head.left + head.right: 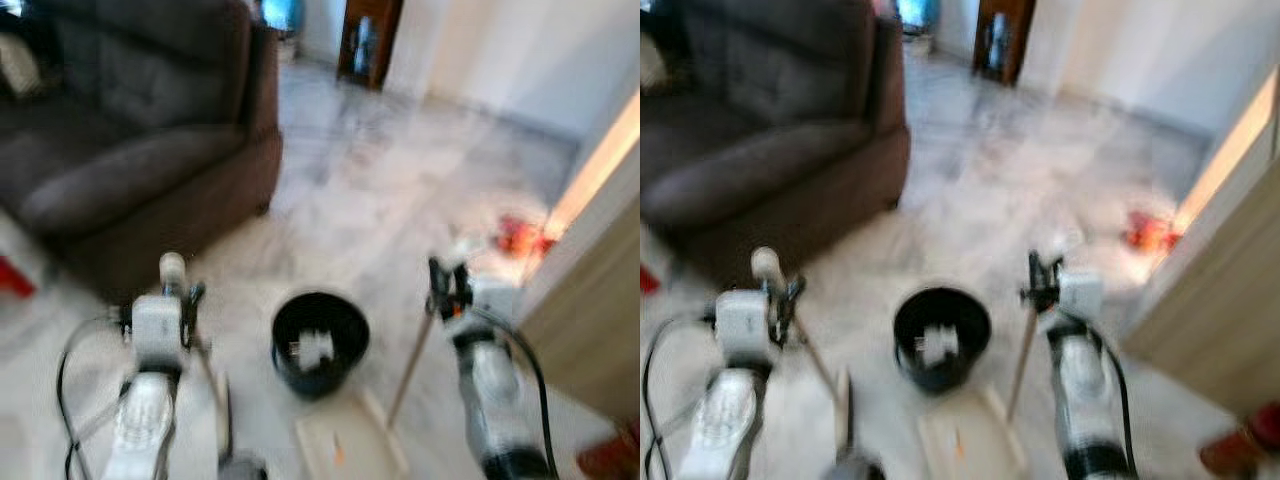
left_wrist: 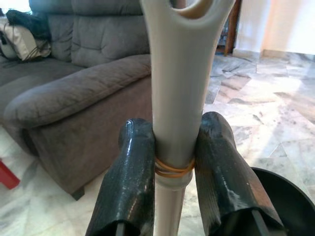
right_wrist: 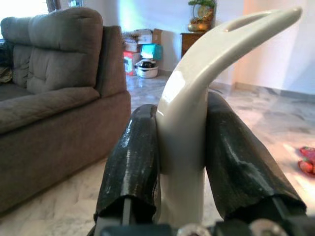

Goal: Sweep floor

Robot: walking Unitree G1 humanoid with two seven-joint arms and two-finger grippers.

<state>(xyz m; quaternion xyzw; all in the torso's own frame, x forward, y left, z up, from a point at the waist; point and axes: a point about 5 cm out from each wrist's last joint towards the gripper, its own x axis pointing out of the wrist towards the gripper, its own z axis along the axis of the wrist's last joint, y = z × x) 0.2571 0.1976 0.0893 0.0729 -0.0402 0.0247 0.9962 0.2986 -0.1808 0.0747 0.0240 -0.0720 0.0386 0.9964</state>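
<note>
My left gripper (image 1: 186, 300) is shut on the pale broom handle (image 2: 177, 73), whose rounded top (image 1: 172, 268) sticks up above the fingers. The shaft slants down to a dark broom head (image 1: 240, 466) at the frame's bottom edge. My right gripper (image 1: 446, 290) is shut on the cream curved dustpan handle (image 3: 197, 59). Its thin pole (image 1: 408, 370) runs down to the cream dustpan (image 1: 345, 445) on the floor. A black bin (image 1: 320, 340) with a white scrap inside stands between the two arms. Red litter (image 1: 520, 235) lies on the marble floor at the right. The head views are blurred.
A dark grey sofa (image 1: 130, 140) takes up the left side. A wooden panel (image 1: 590, 300) stands close on the right. A small red object (image 1: 14, 278) lies beside the sofa and another (image 1: 610, 455) at the lower right. A dark cabinet (image 1: 368, 40) stands far back.
</note>
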